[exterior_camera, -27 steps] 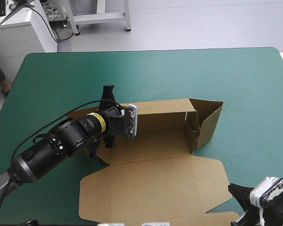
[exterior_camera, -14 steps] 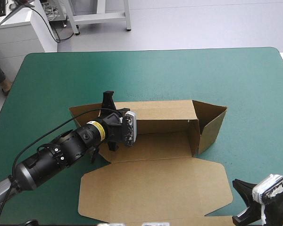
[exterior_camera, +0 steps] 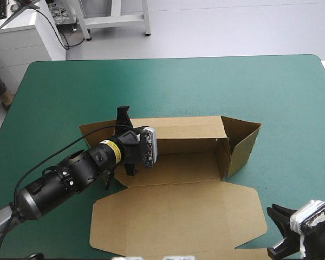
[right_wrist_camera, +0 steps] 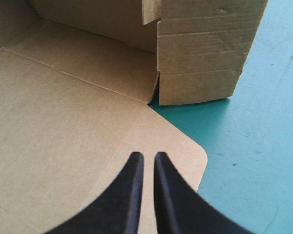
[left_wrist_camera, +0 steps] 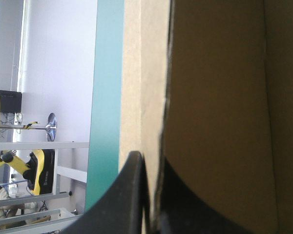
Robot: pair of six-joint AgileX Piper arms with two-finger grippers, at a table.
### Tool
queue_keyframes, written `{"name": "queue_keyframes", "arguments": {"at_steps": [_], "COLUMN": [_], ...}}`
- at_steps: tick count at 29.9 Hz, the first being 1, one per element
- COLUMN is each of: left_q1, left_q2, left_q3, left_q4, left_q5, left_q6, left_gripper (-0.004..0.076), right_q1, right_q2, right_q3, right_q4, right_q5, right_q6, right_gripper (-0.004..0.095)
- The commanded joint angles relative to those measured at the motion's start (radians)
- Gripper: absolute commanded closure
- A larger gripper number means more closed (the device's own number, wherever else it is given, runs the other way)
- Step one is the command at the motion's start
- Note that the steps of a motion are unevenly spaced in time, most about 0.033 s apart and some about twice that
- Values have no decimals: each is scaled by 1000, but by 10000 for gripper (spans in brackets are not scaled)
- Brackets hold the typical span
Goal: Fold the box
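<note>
Brown box (exterior_camera: 179, 211) open mid teal-green tabletop (exterior_camera: 206, 81), lid lying flat, my left hand (left_wrist_camera: 154, 168) pinching a raised wall at the box's left end, my right hand (right_wrist_camera: 147, 158) narrow and empty over the lid's right corner

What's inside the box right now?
Only bare brown floor shows inside the box, between its raised back and right walls. The left hand, clamped on a wall, covers the left end from above, so anything there is hidden.
</note>
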Motion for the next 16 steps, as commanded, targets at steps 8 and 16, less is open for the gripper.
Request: {"name": "queue_keyframes", "arguments": {"at_steps": [8,16], "left_q1": [-13,-13], "left_q2": [-9,-9], "left_q3": [-10,-16], "left_q4": [-80,-80], "left_q5": [89,179], "left_q6": [-95,-161], "left_gripper": [732,732], "right_q1": [-3,-3], "right_q2": [16,29], "right_q3": [-22,-37], "right_q4": [-27,-137], "right_q5": [-79,-113], "right_q6": [18,222], "right_gripper": [290,306]}}
